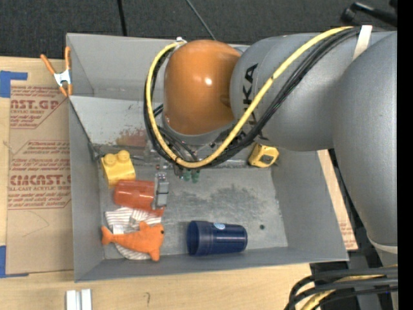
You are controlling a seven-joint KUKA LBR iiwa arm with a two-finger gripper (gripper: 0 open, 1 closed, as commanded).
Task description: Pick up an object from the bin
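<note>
My gripper (pixel 162 188) reaches down from under the orange wrist cover to the left part of the bin floor. It stands right beside the right end of an orange-red cylinder-shaped thing (pixel 134 192) lying on its side. A yellow toy block (pixel 118 167) sits just behind that cylinder. In front of it lie a white striped cloth (pixel 124 219) and an orange toy fish (pixel 137 239). Nothing shows held by the gripper.
A dark blue cup (pixel 217 237) lies on its side near the bin's front wall. At the back right, half under the arm, a yellow tape measure (pixel 263 155) rests. The arm and its cables cover the bin's back middle.
</note>
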